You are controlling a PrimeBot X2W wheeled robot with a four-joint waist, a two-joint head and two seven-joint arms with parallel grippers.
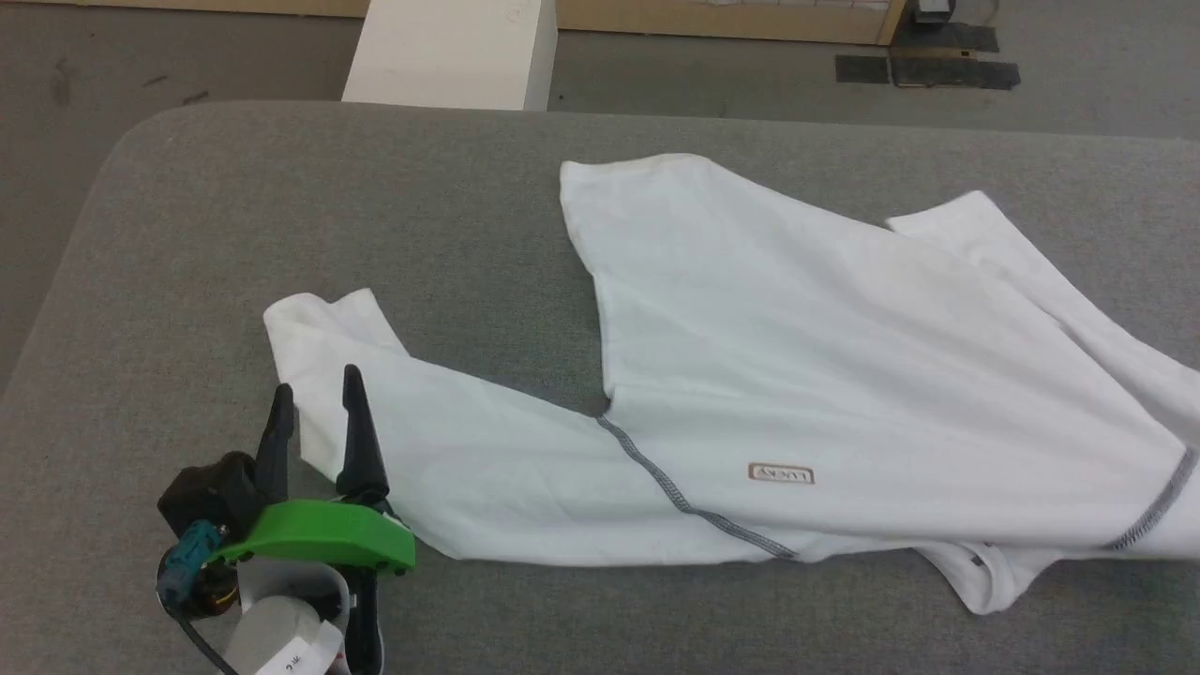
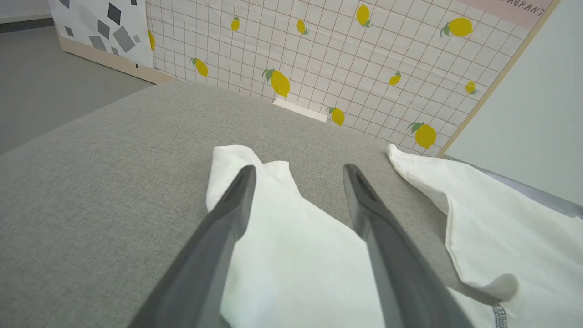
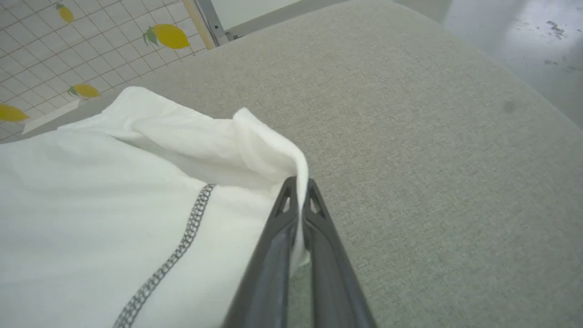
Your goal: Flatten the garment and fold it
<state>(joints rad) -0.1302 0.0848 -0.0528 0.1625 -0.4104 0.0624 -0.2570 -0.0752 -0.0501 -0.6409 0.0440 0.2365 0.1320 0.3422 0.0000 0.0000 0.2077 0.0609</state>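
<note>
Pinching garment (image 1: pixel 797 356) edge with right gripper (image 3: pixel 298 181), holding left gripper (image 1: pixel 317 382) spread over 8 o'clock sleeve (image 1: pixel 450 441); risks one-sided pull bunching fabric

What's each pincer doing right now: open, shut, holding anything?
Left pincer: open over the garment sleeve, gripping nothing.
Right pincer: shut on a fold of the garment's edge.

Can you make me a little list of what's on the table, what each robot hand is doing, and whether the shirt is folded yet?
surface: grey table
garment: white shirt, spread out, wrinkled, not yet folded
label: brown patch on the shirt, near the stitched seam
left gripper: open, at the end of one sleeve
right gripper: shut, pinching a fold at the shirt's edge
beyond the table: white box
</note>
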